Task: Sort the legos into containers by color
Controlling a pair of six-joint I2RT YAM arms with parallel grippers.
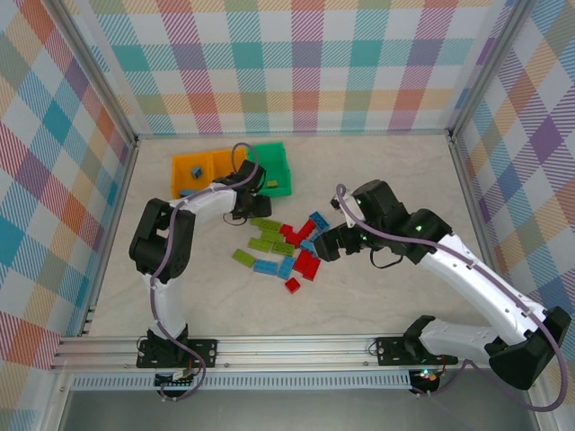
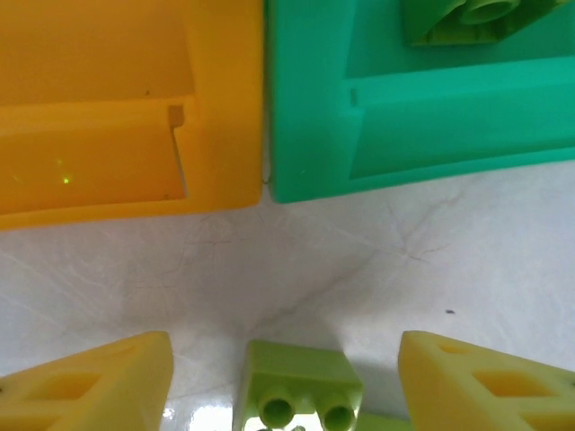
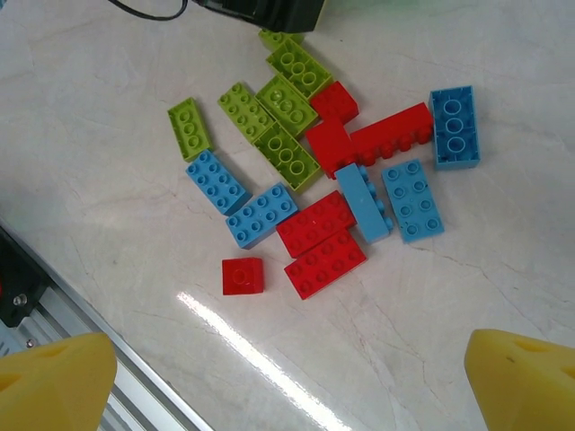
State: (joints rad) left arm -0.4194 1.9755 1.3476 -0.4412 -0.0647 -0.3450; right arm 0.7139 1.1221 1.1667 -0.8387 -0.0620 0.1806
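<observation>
The legos (image 1: 283, 247) lie in a loose pile of blue, red and lime bricks mid-table. The containers stand at the back left: two orange bins (image 1: 202, 182) and a green bin (image 1: 277, 160). My left gripper (image 1: 254, 211) is low over the table just in front of the bins. Its yellow fingers (image 2: 108, 382) stand either side of a small lime brick (image 2: 301, 386) with a gap on each side. My right gripper (image 1: 325, 244) hovers open above the pile's right side; a small red brick (image 3: 243, 275) and two long red bricks (image 3: 325, 260) lie below it.
The orange bin (image 2: 117, 108) and green bin (image 2: 422, 117) sit edge to edge right ahead of the left fingers. A lime brick (image 2: 467, 22) lies in the green bin and a blue brick (image 1: 195, 171) in the left orange bin. The metal rail (image 3: 135, 386) runs along the near edge.
</observation>
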